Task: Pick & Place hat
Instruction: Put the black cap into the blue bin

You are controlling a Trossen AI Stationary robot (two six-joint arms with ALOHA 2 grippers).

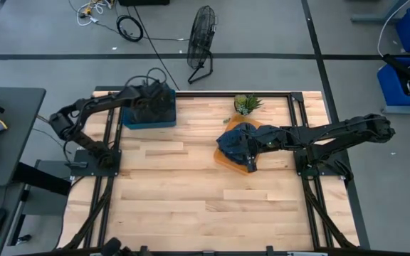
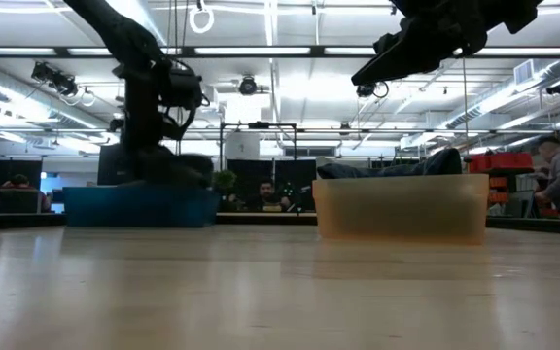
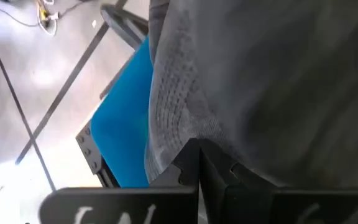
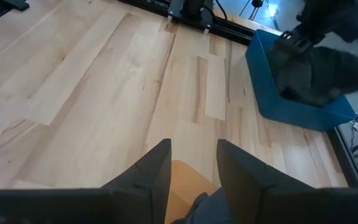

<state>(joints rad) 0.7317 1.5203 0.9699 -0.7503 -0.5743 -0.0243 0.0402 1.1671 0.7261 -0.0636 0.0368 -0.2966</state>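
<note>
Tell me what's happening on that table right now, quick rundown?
Left gripper shut on grey hat, over blue bin. Right gripper open, above dark hat in orange bin. Nothing blocking.

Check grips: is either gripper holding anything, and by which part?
Left gripper is shut on the grey hat at its edge, over the blue bin. Right gripper is open above the orange bin, holding nothing.

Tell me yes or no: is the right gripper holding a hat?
No. The right gripper is open and empty above the orange bin, where a dark hat lies.
</note>
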